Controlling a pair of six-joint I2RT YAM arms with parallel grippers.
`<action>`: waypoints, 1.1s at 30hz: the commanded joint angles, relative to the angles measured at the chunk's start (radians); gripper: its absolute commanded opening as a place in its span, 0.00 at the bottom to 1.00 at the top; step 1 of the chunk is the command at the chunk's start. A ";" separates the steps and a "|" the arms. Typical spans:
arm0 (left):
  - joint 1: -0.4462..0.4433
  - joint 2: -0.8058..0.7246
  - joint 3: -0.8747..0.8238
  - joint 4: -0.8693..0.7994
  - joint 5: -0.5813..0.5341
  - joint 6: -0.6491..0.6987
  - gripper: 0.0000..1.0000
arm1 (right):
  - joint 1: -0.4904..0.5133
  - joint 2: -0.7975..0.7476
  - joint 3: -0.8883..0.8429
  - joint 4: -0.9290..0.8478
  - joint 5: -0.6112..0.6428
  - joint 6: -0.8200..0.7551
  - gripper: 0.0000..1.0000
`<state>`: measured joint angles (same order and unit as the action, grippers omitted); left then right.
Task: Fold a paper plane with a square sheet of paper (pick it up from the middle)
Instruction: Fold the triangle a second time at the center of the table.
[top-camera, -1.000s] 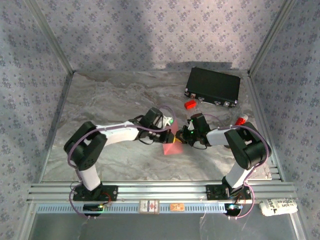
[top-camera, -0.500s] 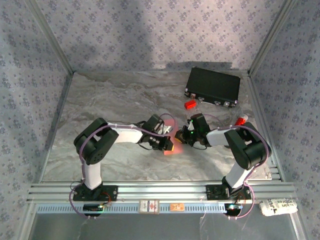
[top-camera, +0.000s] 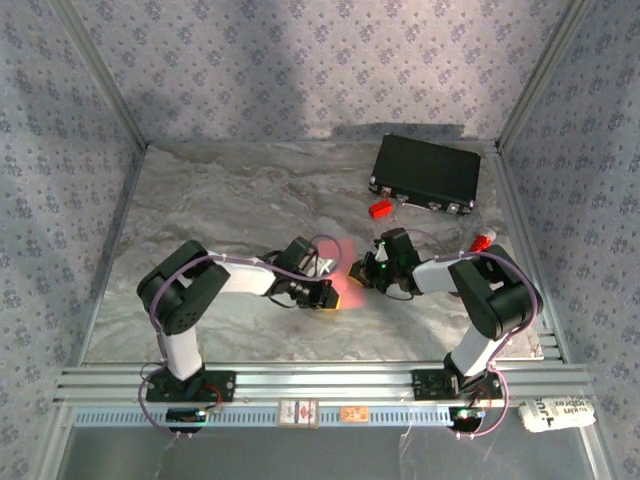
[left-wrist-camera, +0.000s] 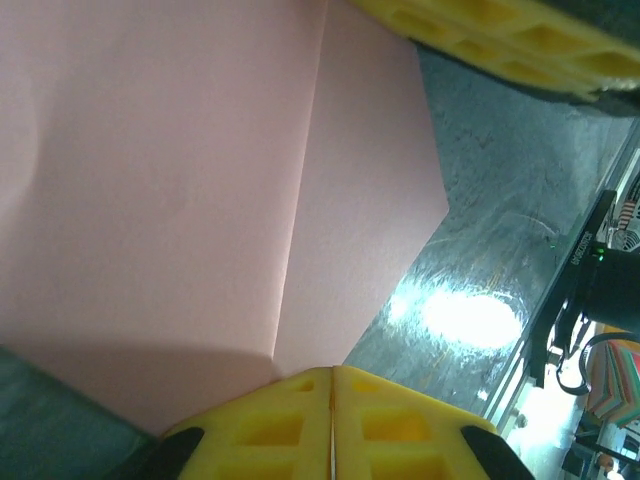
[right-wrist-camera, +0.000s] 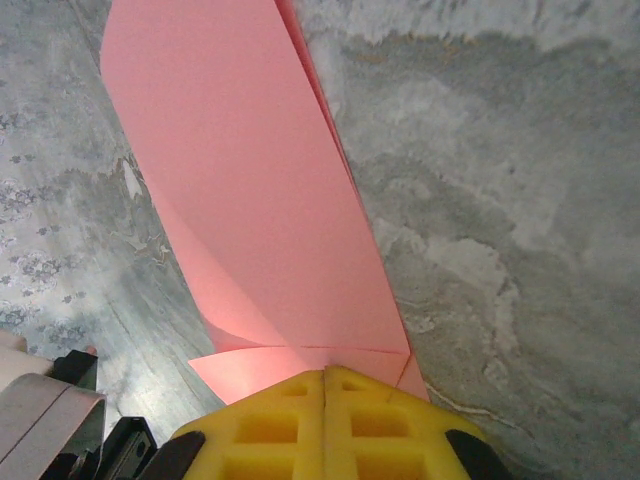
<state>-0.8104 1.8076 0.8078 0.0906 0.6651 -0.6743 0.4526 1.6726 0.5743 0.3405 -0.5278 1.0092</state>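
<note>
While both arms meet over the middle of the table (top-camera: 220, 190), somewhat nearer its near edge than its far one, the square sheet of paper (top-camera: 346, 284) lies beneath them, well apart from the black case (top-camera: 426, 171) and the small red block (top-camera: 380, 209) toward the far right corner. From above, the left gripper (top-camera: 331, 294) sits at the sheet's near-left side and the right gripper (top-camera: 360, 273) at its far-right side. Both are shut: on the left wrist camera the yellow pads meet with no gap over a corner of the sheet, and a straight crease (left-wrist-camera: 300, 190) runs up from near them toward the other arm's yellow fingers (left-wrist-camera: 500, 35). On the right wrist camera the pads are likewise pressed together over the sheet, which shows two layers with a flap doubled along its right edge. This looks like an early fold being set rather than a finished dart. To do it well, one grip should probably act as a fixed anchor while the other draws the flap over. The layers' edges should line up before any pressure goes on. Tension should stay light, since paper this thin would tear or buckle if the arms pull apart. Pressing the fold flat against the table would likely sharpen it.
</note>
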 joint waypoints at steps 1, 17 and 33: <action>0.006 -0.047 -0.034 -0.075 0.009 0.020 0.08 | 0.001 0.009 -0.024 -0.080 0.052 -0.003 0.04; 0.067 -0.060 0.037 0.088 0.056 -0.044 0.07 | 0.008 0.001 -0.001 -0.097 0.046 -0.009 0.04; 0.063 0.062 -0.004 -0.003 0.003 0.013 0.02 | 0.008 -0.110 0.049 -0.138 0.009 -0.069 0.06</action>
<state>-0.7422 1.8576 0.8417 0.1352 0.6918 -0.6891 0.4545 1.6081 0.5892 0.2497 -0.5201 0.9802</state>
